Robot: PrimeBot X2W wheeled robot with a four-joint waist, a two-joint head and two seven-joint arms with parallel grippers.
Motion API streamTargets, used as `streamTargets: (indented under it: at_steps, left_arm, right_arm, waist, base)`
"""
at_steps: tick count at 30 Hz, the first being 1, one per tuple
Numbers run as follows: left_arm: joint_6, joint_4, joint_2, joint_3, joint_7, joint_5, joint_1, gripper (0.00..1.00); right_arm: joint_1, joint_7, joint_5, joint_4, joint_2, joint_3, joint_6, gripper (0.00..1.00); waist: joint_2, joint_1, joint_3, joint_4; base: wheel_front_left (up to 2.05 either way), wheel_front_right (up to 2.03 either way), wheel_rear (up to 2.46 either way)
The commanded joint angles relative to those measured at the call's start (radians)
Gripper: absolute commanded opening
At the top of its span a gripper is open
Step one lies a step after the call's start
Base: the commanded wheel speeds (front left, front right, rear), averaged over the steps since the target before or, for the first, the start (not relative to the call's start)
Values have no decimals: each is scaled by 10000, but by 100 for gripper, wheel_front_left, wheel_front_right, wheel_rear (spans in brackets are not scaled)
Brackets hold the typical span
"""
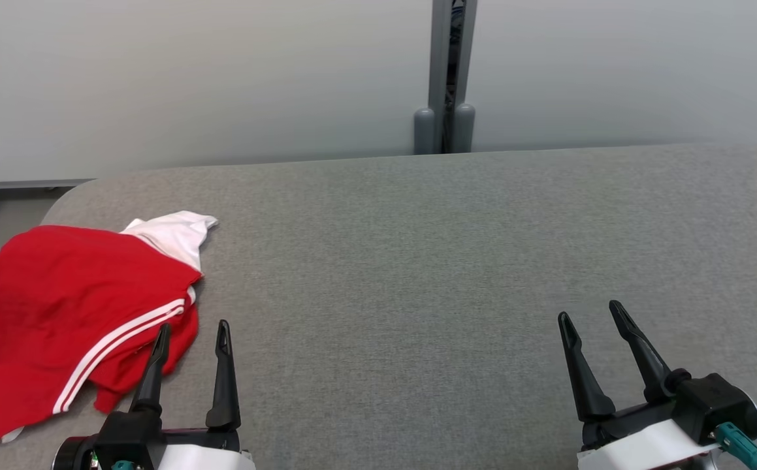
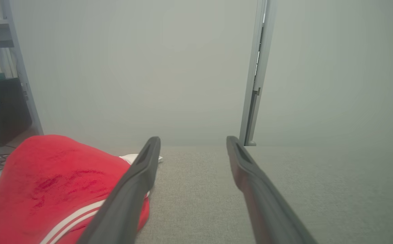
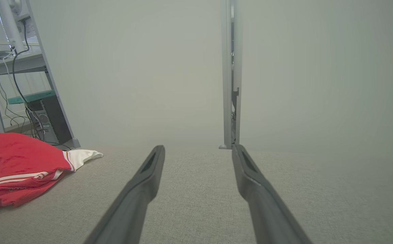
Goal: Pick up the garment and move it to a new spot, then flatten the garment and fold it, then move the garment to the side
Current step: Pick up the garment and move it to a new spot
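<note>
Left end effector [image 1: 193, 325] and right end effector [image 1: 590, 311] stand wide, empty; red-and-white garment [image 1: 78, 307] sits bunched lower left at worktop [image 1: 417, 261] edge, so a one-layer pinch risks dragging it off.

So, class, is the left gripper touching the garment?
No. Head and left wrist views show a left gripper finger overlapping the garment, but it is held well above the worktop, not in contact.
</note>
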Motion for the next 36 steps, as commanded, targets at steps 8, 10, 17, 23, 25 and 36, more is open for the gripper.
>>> streamTargets:
  at_steps: [8, 10, 17, 23, 25, 36]
  left_arm:
    - [167, 4, 40, 7, -44, 85, 81, 100]
    - [211, -22, 40, 3, -44, 64, 105, 100]
    - [328, 6, 40, 27, -46, 122, 196, 100]
    - [427, 33, 42, -22, -46, 5, 293, 100]
    - [425, 55, 40, -23, -44, -32, 320, 100]
    - [443, 57, 39, 87, -44, -80, 343, 100]
  right_arm:
    - [191, -58, 7, -63, -74, 80, 18, 100]
    - [220, -56, -36, -58, -72, 102, 18, 100]
    - [341, -56, -50, -4, -72, 176, 18, 100]
    - [371, -58, -101, 21, -71, 196, 18, 100]
    - [407, -56, -111, 34, -73, 191, 18, 100]
    - [476, -56, -116, 73, -73, 267, 18, 100]
  waist:
    - [0, 0, 66, 951]
    - [0, 0, 57, 1193]
    - [0, 0, -13, 2032]
    - [0, 0, -45, 2627]
    - [0, 0, -68, 2785]
    - [0, 0, -121, 3245]
  base:
    - [0, 0, 0]
    - [0, 0, 0]
    - [0, 0, 0]
    - [0, 0, 0]
    - [0, 0, 0]
    - [0, 0, 0]
